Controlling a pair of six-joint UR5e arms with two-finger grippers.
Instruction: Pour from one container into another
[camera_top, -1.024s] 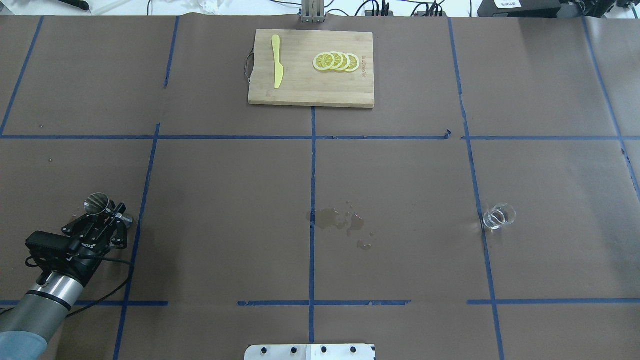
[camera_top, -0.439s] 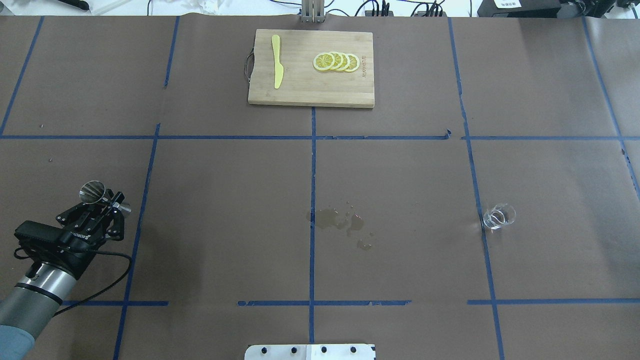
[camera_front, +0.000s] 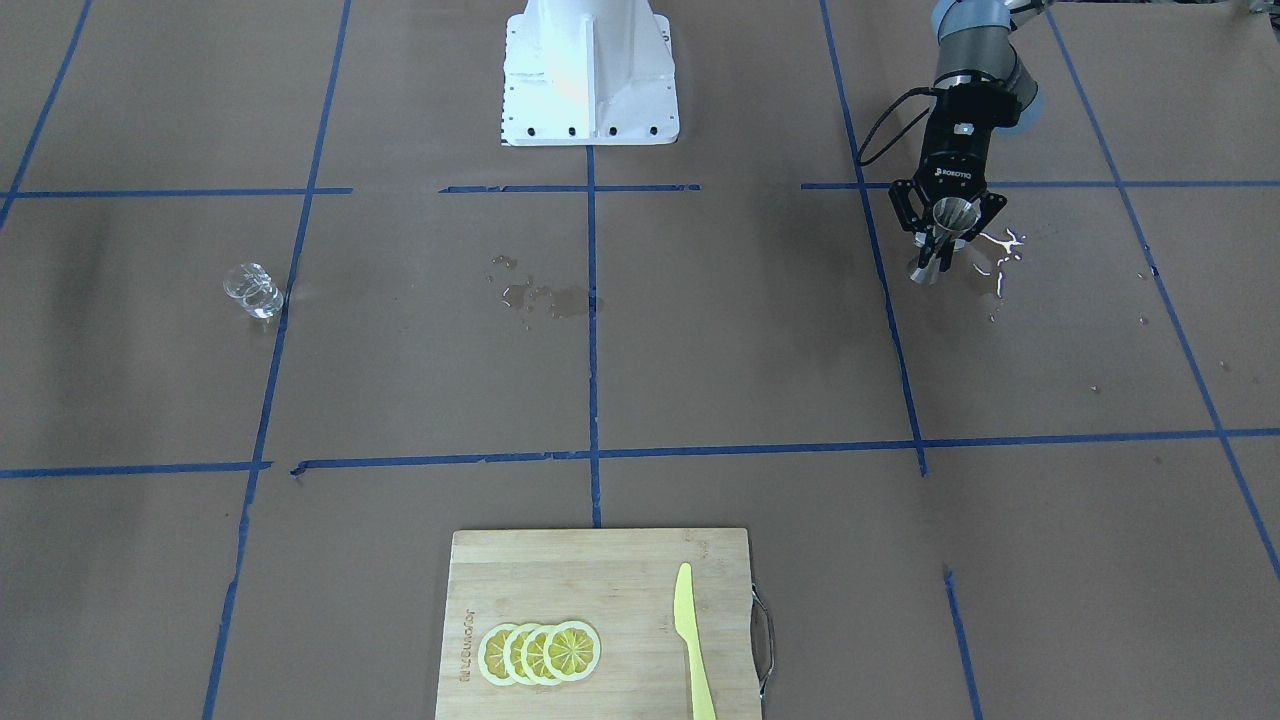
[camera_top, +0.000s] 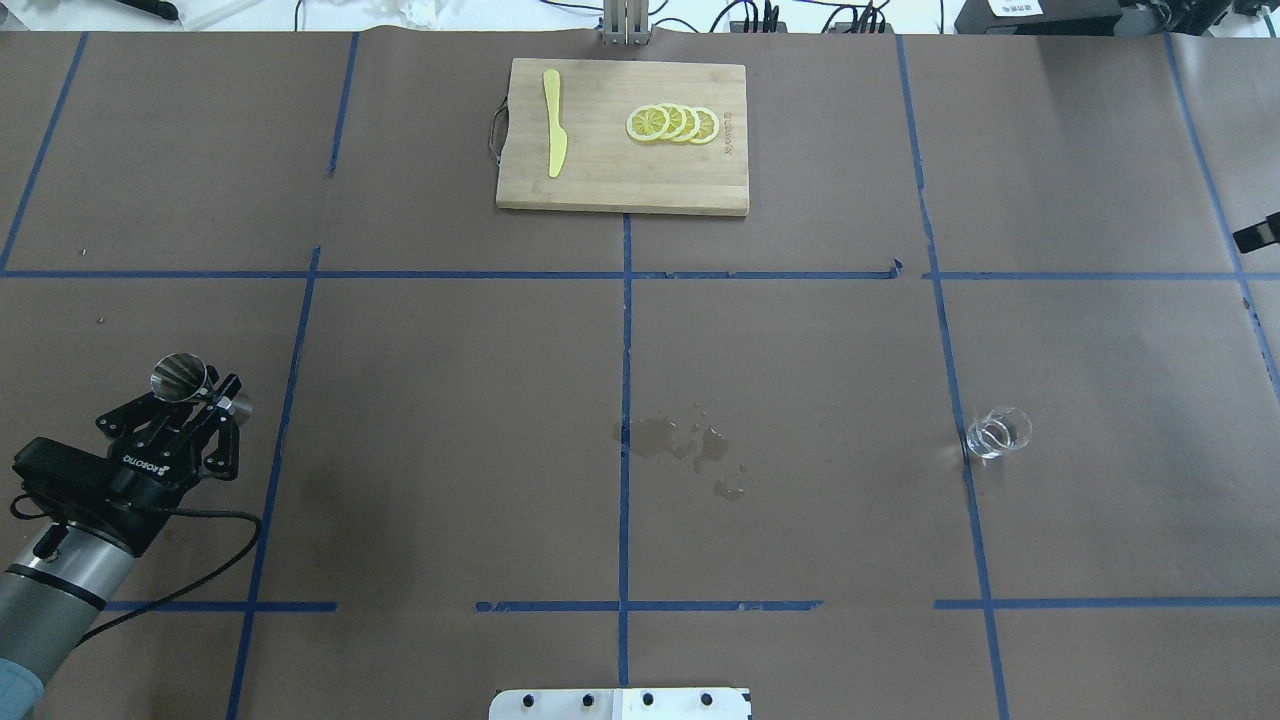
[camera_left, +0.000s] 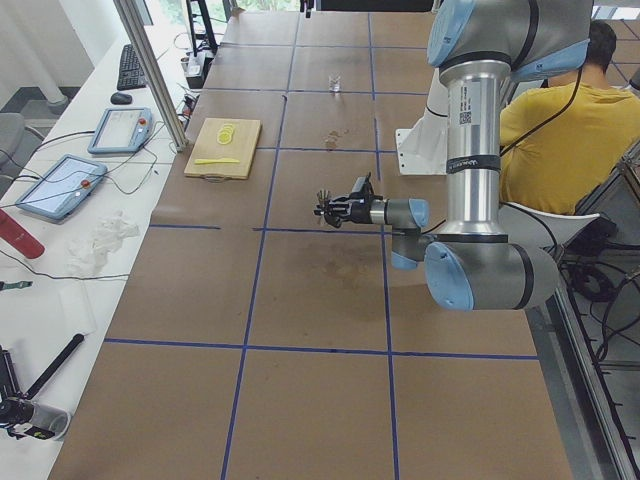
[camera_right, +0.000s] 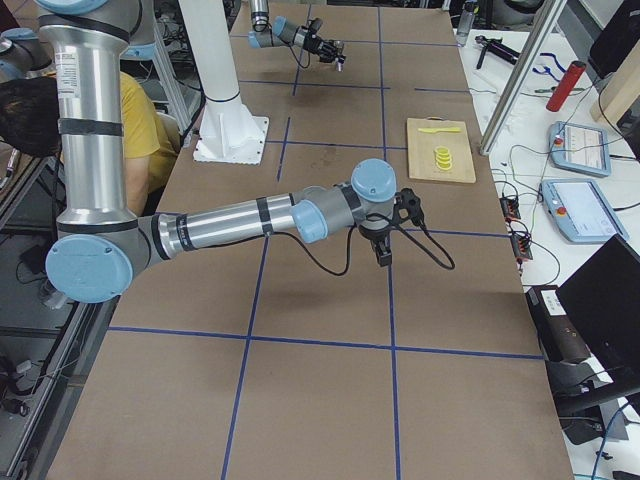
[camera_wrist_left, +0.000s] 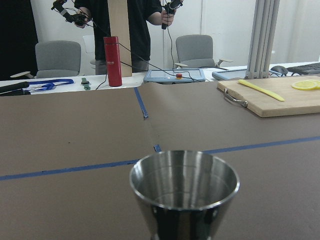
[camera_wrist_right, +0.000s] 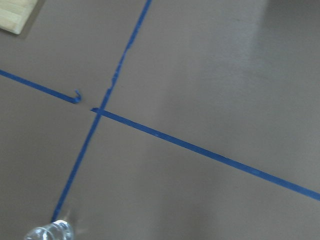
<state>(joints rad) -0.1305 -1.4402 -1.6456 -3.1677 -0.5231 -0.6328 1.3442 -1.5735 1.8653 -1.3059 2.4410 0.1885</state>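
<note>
My left gripper (camera_top: 192, 397) is shut on the narrow waist of the silvery steel jigger (camera_top: 180, 376), roughly upright at the table's near left; the same gripper (camera_front: 944, 238) and jigger (camera_front: 948, 214) also appear from the front. The left wrist view shows the jigger's (camera_wrist_left: 184, 189) open mouth close up, with no liquid visible in it. The clear glass cup (camera_top: 997, 432) stands alone at the near right, also visible as the cup (camera_front: 253, 290) and at the right wrist view's bottom edge (camera_wrist_right: 49, 233). My right gripper (camera_right: 383, 251) hovers over the table's right end; I cannot tell whether it is open.
A wet puddle (camera_top: 682, 441) marks the brown paper at mid-table, and bright spilled drops (camera_front: 1000, 252) lie beside the jigger. A wooden cutting board (camera_top: 600, 190) with a yellow knife (camera_top: 553, 124) and lemon slices (camera_top: 672, 123) sits at the far middle. A person (camera_left: 562, 125) sits behind the robot.
My left gripper has risen with the jigger in it. A black part of the right arm has come in at the overhead view's right edge. The cup stayed put.
</note>
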